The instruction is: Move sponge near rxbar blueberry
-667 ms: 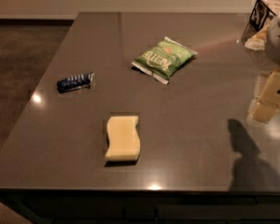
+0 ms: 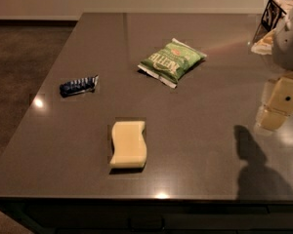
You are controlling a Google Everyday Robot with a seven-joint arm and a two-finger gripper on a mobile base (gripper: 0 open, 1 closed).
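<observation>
The pale yellow sponge [image 2: 128, 144] lies flat on the dark table [image 2: 63, 145], near the front, left of centre. The dark blue rxbar blueberry [image 2: 78, 85] lies near the table's left edge, up and to the left of the sponge, well apart from it. My gripper [image 2: 278, 106] hangs at the right edge of the view, above the table's right side, far from the sponge. Its cream fingers [image 2: 284, 95] point down and hold nothing.
A green chip bag [image 2: 172, 61] lies behind the sponge, toward the middle back of the table. A small object with a black-and-white pattern [image 2: 273, 13] sits at the back right corner. The floor lies to the left of the table.
The gripper has moved slightly left and down at the right edge. The sponge, bar and chip bag have not moved.
</observation>
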